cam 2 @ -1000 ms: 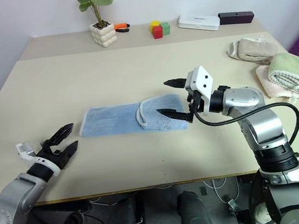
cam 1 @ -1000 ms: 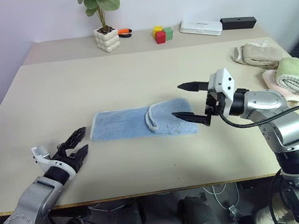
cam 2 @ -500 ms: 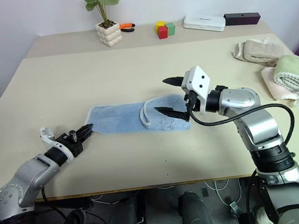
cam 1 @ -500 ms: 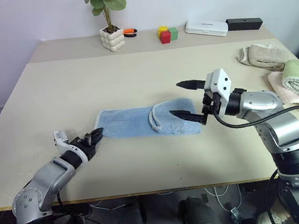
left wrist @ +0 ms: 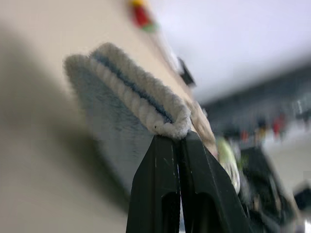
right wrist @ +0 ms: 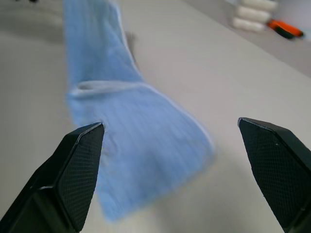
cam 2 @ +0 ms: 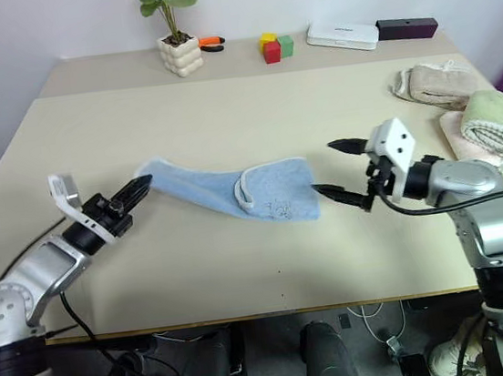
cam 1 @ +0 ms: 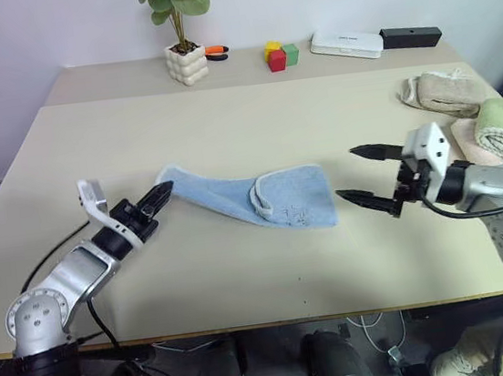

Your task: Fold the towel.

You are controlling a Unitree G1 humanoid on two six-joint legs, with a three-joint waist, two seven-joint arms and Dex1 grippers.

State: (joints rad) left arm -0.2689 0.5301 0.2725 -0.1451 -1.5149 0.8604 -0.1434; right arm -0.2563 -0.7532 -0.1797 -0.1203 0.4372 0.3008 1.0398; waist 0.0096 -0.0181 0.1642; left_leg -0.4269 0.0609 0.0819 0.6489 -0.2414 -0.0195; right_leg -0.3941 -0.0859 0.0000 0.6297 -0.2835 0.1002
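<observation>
The towel [cam 1: 253, 202] lay mid-frame on the table [cam 1: 226, 127], long axis left-right, right end already doubled over. Left gripper [cam 1: 163, 197] pinched its raised left end; fold runs rightward. Right gripper [cam 1: 366, 175], jaws spread wide, sat just right of it, empty. The left wrist view confirmed the whitish hem clamped between the fingertips [left wrist: 163, 160].

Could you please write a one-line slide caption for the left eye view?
Left gripper shut on the blue towel's end, lifting it off the table; right gripper open beside it.
</observation>
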